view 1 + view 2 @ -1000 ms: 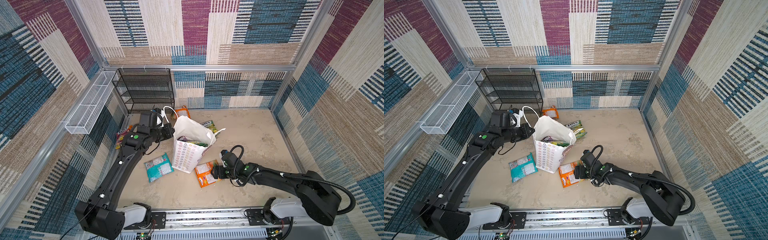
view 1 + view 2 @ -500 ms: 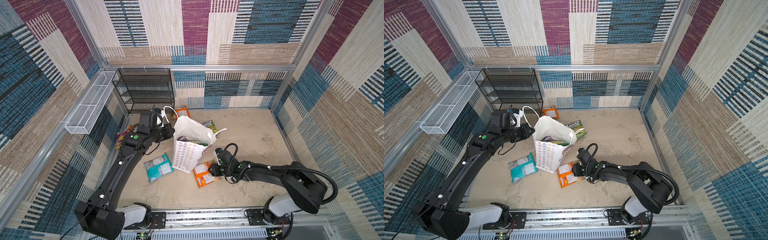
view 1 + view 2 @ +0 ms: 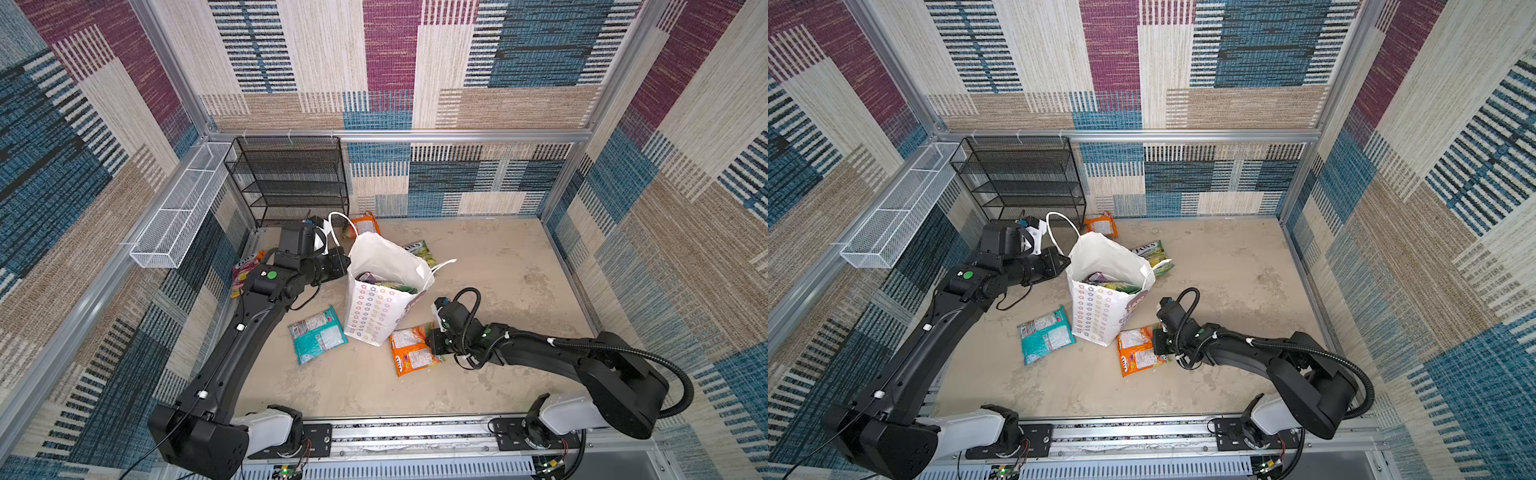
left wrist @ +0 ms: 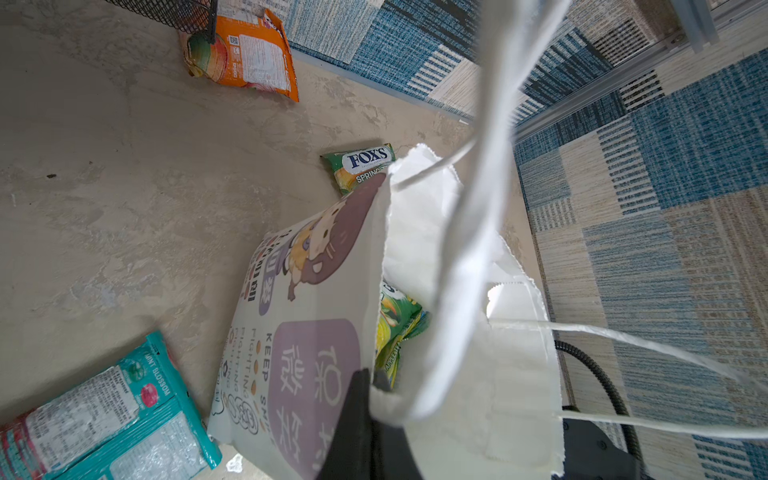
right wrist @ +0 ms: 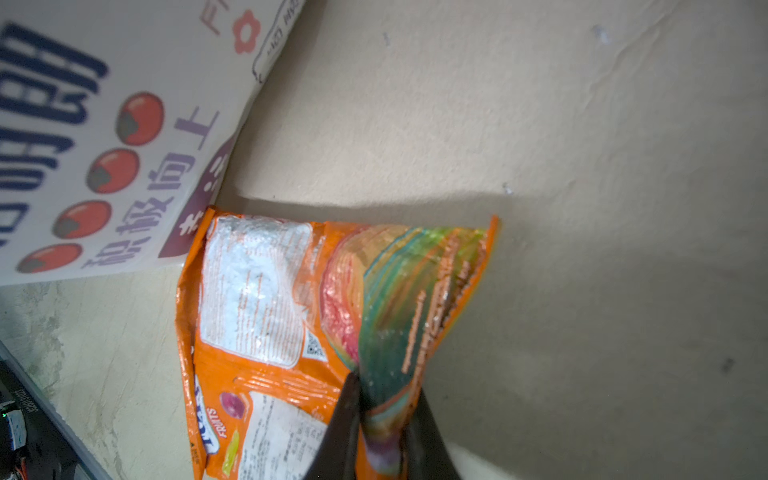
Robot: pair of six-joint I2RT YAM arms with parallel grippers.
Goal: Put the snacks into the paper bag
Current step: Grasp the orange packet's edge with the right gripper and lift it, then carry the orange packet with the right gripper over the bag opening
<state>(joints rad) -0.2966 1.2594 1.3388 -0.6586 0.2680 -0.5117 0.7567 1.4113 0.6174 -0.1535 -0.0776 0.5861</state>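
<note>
Down at lower centre in both top views, the orange pouch was clamped by the right gripper, just beside the paper bag, whose rim was pinched by the left gripper; a teal pouch was seen left of it.

Snack count
One paper bag; outside it two orange pouches, one teal, one green, one pink-yellow; at least two inside.

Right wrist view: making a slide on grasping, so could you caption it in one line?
Right gripper pinches the edge of an orange snack pouch beside the paper bag.
</note>
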